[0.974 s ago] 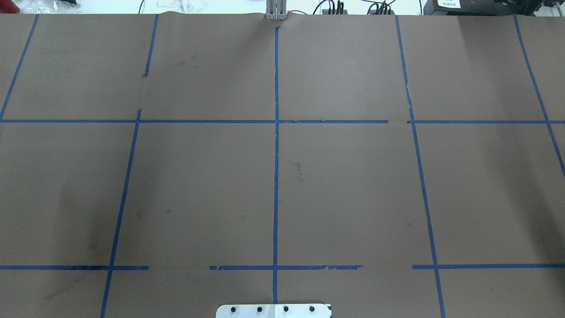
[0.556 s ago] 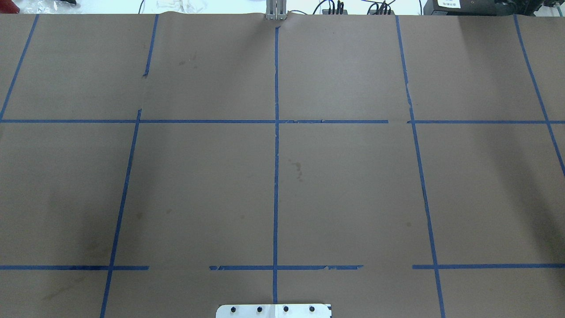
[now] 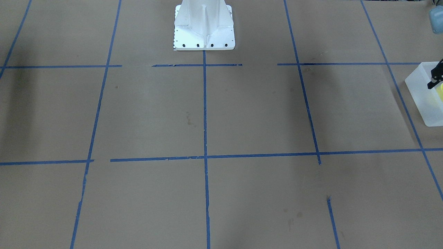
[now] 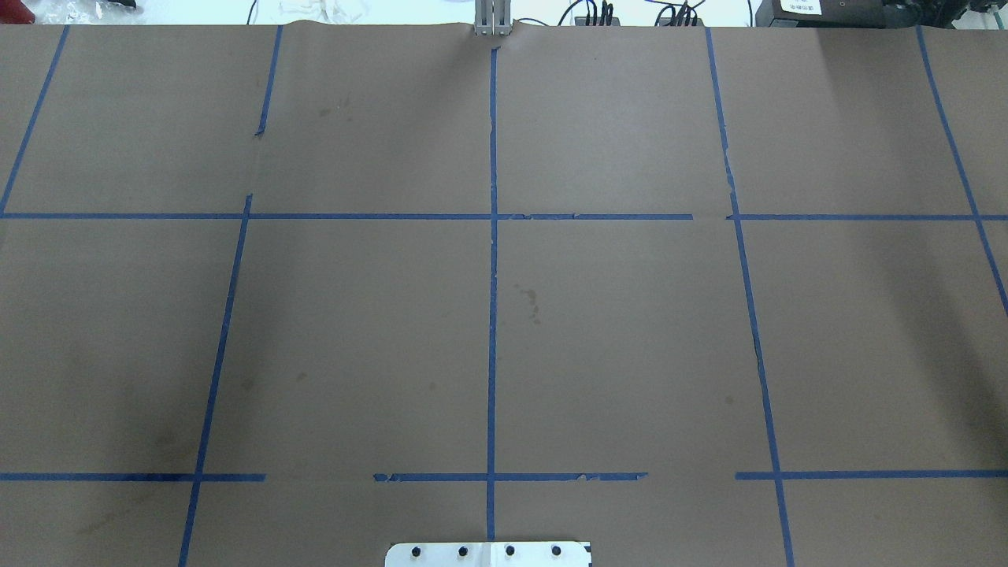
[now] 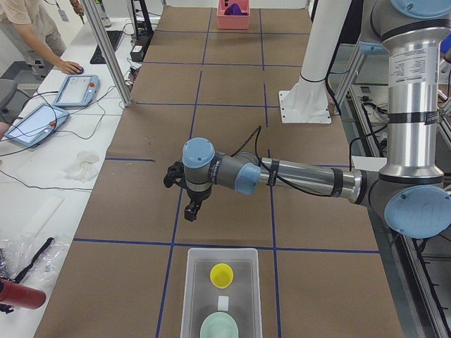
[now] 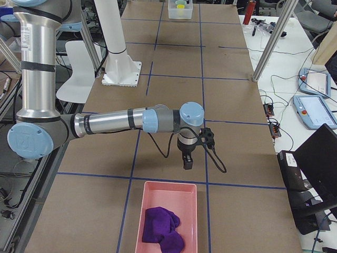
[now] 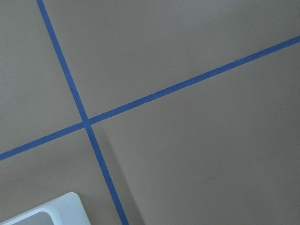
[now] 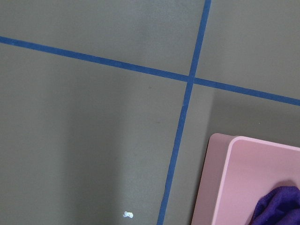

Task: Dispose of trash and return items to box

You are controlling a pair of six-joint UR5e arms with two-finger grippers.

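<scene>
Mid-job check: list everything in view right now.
Translucent frosted-white rectangular plastic bin: one, table's left end.
Bright yellow tapered plastic cup: one, inside bin.
Pale mint-green round bowl: one, inside bin.
Pink rectangular plastic tray: one, table's right end.
Purple cloth: one, inside tray.
White metal pedestal base: one, robot's side.
Brown paper-covered table: one, blue tape grid.
Left gripper: one, black, over table near bin; jaws unclear.
Right gripper: one, black, over table near tray; jaws unclear.

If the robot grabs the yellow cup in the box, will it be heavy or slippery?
The yellow cup looks like thin, empty plastic, so it is probably light and stiff. Its smooth sides might slip from a loose grip. It seems to sit open side up in the box, so a nudge near the rim could tip it.
</scene>
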